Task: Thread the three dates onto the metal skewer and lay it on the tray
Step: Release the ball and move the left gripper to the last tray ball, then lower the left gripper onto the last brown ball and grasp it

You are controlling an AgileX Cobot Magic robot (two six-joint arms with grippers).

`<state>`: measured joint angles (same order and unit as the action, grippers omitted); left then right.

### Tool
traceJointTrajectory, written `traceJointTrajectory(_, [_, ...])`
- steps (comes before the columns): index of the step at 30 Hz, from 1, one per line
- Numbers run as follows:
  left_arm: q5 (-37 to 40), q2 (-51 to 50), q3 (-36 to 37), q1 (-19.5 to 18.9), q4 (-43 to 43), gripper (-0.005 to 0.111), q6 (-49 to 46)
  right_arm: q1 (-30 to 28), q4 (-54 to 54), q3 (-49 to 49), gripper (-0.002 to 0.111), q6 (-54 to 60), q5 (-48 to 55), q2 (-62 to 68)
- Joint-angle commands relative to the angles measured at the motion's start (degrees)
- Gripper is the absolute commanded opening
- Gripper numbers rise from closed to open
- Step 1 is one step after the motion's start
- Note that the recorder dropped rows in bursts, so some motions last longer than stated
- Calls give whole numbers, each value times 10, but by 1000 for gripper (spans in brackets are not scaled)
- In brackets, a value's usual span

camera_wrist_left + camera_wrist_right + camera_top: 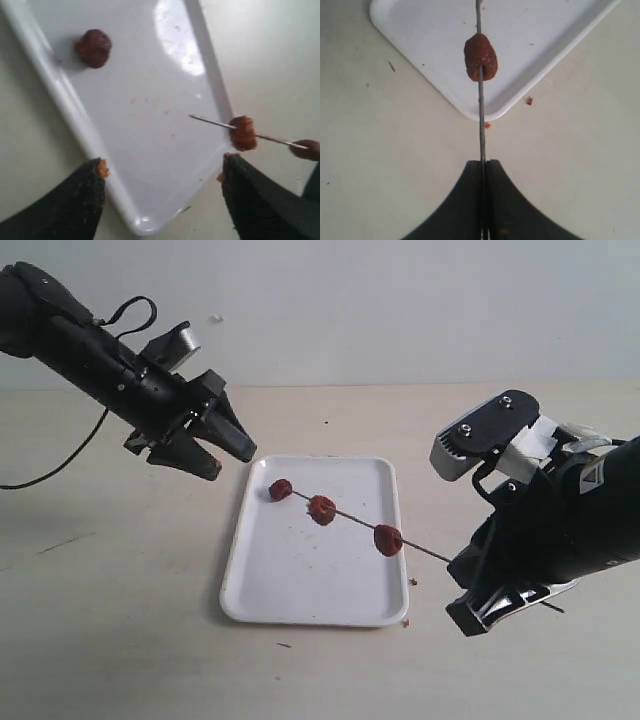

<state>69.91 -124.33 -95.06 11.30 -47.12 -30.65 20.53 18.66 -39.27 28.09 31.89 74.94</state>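
While the metal skewer (355,524) is clamped at its right end between the closed fingers of the right end effector (456,566), its thin shaft is stretched leftward and farther away across the white tray (300,585). Two dates are seen threaded on it. The third date (388,539) is carried over the tray's right rim, and the second date (322,509) is carried closer to the middle of the tray, with a bare length of rod between them. Whether either threaded fruit is touching the tray floor cannot be told.

The loose date (281,489) is lying on the tray floor in the far-left part. In the left wrist view it is seen well apart from the skewer's free tip and is not pierced.

The left end effector (228,460) is held in the air just beyond the tray's far-left corner. Its two fingers are spread wide and nothing is held between them. Orange-brown residue is stuck to its fingertips (102,168).

A few red crumbs (530,100) are scattered on the pale bench (120,640) beside the tray's near-right corner.
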Motion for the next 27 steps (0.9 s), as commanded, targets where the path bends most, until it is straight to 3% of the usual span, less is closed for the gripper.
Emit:
traceJointTrajectory(1, [1, -13, -54, 31, 104, 66, 26, -2, -16, -6, 0, -13, 14, -14])
traceJointTrajectory(4, [-19, -41, -109, 71, 182, 66, 29, -2, -57, -3, 0, -60, 14, -18])
traceJointTrajectory(8, [-54, -75, -150, 101, 202, 66, 29, -2, -69, -3, 0, -82, 7, -17])
traceJointTrajectory(16, [-72, -119, -212, 103, 221, 66, 89, -2, -66, -3, 0, -82, -6, -10])
traceJointTrajectory(27, [-81, -151, -223, 135, 320, 66, 99, -2, -66, -3, 0, -82, -1, -10])
